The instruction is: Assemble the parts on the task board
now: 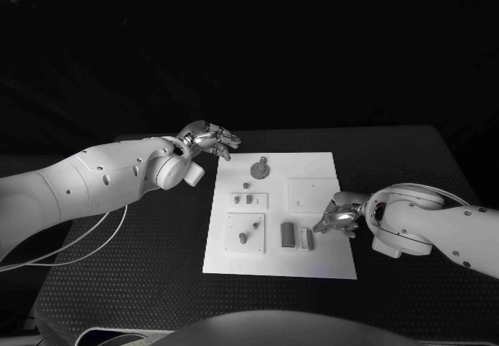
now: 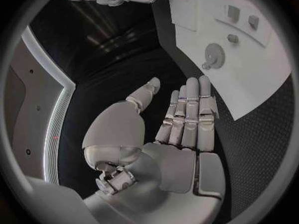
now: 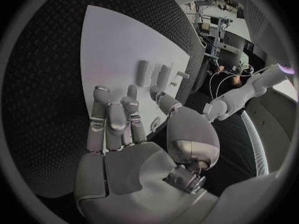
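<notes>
Upright dark part (image 1: 287,233), long axis fore-aft

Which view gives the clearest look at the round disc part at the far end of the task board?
The left wrist view: the round disc part lies unobstructed on the task board beyond the open left robot hand, its stub visible. The head view shows the disc small, from above. In the right wrist view I cannot pick it out.
</notes>
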